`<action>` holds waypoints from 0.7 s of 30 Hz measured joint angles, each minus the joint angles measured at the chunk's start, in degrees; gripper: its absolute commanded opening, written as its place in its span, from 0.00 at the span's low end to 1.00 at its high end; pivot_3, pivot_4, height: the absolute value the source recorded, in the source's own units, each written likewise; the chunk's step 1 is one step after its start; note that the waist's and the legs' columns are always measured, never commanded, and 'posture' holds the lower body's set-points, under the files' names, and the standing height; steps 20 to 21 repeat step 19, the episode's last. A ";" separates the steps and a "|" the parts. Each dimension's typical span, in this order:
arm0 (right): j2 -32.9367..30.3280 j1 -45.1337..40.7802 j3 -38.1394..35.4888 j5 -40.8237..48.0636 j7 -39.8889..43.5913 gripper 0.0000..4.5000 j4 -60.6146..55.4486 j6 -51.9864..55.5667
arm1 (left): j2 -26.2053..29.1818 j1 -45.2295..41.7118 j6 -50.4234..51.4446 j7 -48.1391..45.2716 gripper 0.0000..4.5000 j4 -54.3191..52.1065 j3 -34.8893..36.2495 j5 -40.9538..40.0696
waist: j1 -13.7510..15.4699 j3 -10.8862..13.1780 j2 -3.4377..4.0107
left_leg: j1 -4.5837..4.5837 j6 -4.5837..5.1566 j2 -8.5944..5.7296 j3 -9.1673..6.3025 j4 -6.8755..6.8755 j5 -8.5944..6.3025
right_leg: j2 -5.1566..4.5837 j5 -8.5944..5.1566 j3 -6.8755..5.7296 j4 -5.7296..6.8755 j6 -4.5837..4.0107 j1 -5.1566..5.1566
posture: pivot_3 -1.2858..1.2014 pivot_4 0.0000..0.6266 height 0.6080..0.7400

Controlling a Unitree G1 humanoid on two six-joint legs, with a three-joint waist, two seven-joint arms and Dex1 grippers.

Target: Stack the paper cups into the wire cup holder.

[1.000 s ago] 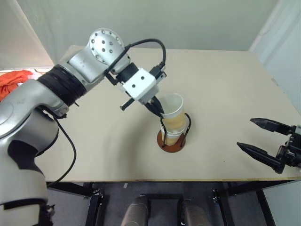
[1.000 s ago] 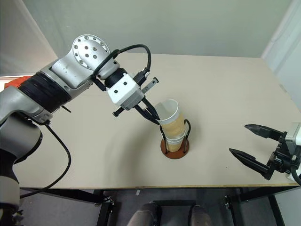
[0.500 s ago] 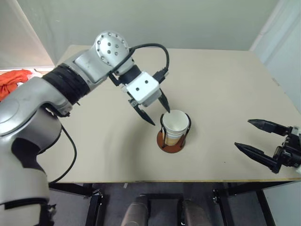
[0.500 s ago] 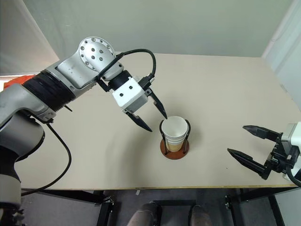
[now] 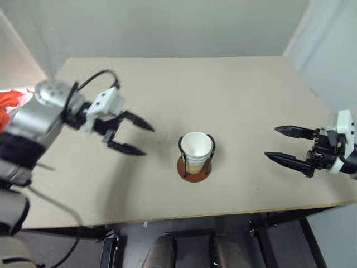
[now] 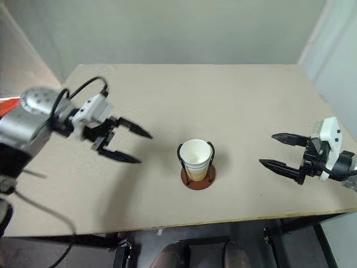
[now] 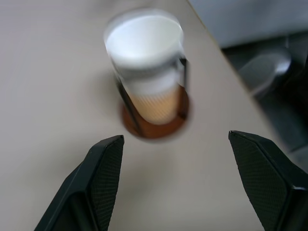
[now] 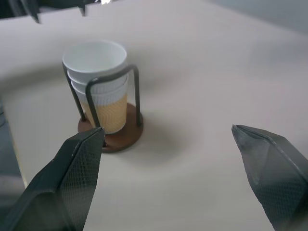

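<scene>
Paper cups (image 6: pixel 196 159), 3 pale yellow-orange ones, sit nested in our black wire, brown-based holder (image 6: pixel 197 177); both grippers (image 6: pixel 124 145) (image 6: pixel 280 151) hang released, nothing left.

The paper cups (image 8: pixel 98 82) stand nested one inside another, upright and mouth up, three white rims stepped closely at the top and the pale yellow-orange ribbed side of the outermost showing below. They sit in the wire cup holder (image 8: pixel 112 136), between its two thin black wire loops, on its round reddish-brown disc base, near the table's front middle
</scene>
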 measured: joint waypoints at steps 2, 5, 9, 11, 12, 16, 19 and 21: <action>-1.43 -2.04 1.23 -1.36 2.85 1.00 3.27 -1.10 | 3.69 9.49 5.20 3.66 0.84 -2.01 8.00 -3.08 | 0.41 -0.04 -0.08 | 0.11 -0.10 0.04 -0.10 -0.11 -0.06 | 0.02 -0.34 -0.07 0.20 -0.45 0.01 | 0.52 0.24 1.00; -1.68 -6.00 4.23 -3.38 5.86 1.00 7.79 -1.97 | 4.78 21.94 9.18 7.73 0.84 -8.29 19.06 -5.65 | 0.82 -0.06 -0.10 | 0.19 -0.19 0.01 -0.13 -0.22 -0.07 | 0.01 -0.60 -0.06 0.41 -0.93 -0.03 | 0.52 0.24 1.00; -1.29 -13.92 10.30 -6.77 9.49 1.00 14.86 -2.78 | 3.56 35.71 13.68 11.80 0.84 -12.06 36.26 -6.39 | 0.05 -0.03 -0.20 | 0.31 -0.12 0.01 -0.10 -0.36 -0.28 | 0.02 -0.48 -0.07 0.83 -1.28 -0.27 | 0.52 0.24 1.00; -0.87 -17.36 12.54 -8.46 10.82 1.00 17.87 -3.20 | 2.86 39.33 15.11 12.81 0.84 -13.19 42.85 -5.63 | -0.10 -0.02 -0.23 | 0.64 -0.08 0.00 -0.09 -0.55 -0.26 | 0.01 -0.51 -0.06 0.99 -1.56 -0.21 | 0.52 0.24 1.00; -0.61 -18.92 13.73 -9.21 11.43 1.00 19.23 -3.30 | 2.34 40.64 15.66 13.24 0.84 -13.83 45.35 -5.18 | -0.19 -0.02 -0.25 | 0.81 -0.14 0.01 -0.08 -0.69 -0.14 | 0.00 -0.58 -0.05 1.01 -1.74 -0.14 | 0.52 0.24 1.00; 1.87 -23.16 17.18 -11.62 13.18 1.00 23.78 -3.31 | 0.03 45.75 18.67 13.73 0.84 -17.54 52.46 -3.31 | -0.59 -0.02 -0.24 | 1.08 -0.25 0.11 -0.08 -0.96 0.18 | 0.11 -0.48 -0.02 1.19 -2.01 -0.11 | 0.52 0.24 1.00; 2.84 -24.11 18.81 -13.12 14.48 1.00 25.67 -3.67 | -1.48 48.54 21.10 14.21 0.84 -21.02 56.20 -2.94 | -0.63 -0.02 -0.24 | 1.06 -0.29 0.16 -0.11 -0.98 0.23 | 0.15 -0.44 -0.03 1.24 -2.11 -0.16 | 0.52 0.24 1.00; 2.84 -24.11 18.81 -13.12 14.48 1.00 25.67 -3.67 | -1.48 48.54 21.10 14.21 0.84 -21.02 56.20 -2.94 | -0.63 -0.02 -0.24 | 1.06 -0.29 0.16 -0.11 -0.98 0.23 | 0.15 -0.44 -0.03 1.24 -2.11 -0.16 | 0.52 0.24 1.00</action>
